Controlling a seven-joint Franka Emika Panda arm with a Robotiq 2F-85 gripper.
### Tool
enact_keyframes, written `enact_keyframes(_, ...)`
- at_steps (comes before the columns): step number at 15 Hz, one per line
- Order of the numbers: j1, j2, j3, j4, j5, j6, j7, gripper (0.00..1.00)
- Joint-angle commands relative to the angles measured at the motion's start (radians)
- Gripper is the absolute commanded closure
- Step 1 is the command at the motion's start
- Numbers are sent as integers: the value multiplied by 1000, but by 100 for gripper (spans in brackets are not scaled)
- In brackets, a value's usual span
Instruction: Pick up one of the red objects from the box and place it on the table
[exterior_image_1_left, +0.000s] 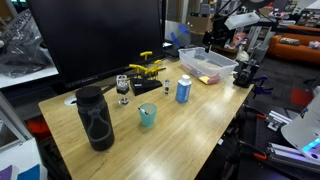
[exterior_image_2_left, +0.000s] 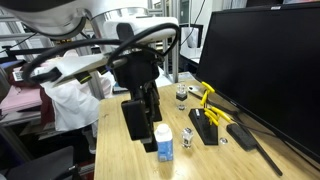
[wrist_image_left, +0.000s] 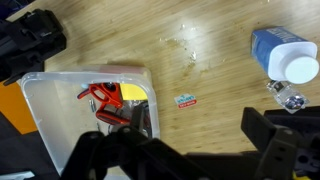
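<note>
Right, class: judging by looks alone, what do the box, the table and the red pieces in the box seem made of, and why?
The box looks like clear to milky plastic with a glossy finish; its contents show through the walls. The table looks like light wood or wood-look laminate, smooth, with grain lines running across it. The red pieces are probably plastic, evenly red, but too blurred to be sure.

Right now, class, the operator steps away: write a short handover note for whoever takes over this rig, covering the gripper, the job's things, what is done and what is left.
The gripper is open and empty, and sits partly over the box in the wrist view.
The red objects lie inside the box, beside a yellow piece.
The box stands on the table, with the blue-and-white bottle off to one side.
Done: nothing grasped yet.
Left: lower into the box, close on one red object, lift it, set it on bare table.
</note>
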Motion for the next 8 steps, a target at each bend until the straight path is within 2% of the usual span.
enact_keyframes(1, -12, 26, -12, 15, -15, -4, 64, 0)
enact_keyframes(5, -53, 87, -72, 36, 12, 37, 213, 0)
enact_keyframes(8, -60, 147, -129, 61, 64, 98, 294, 0)
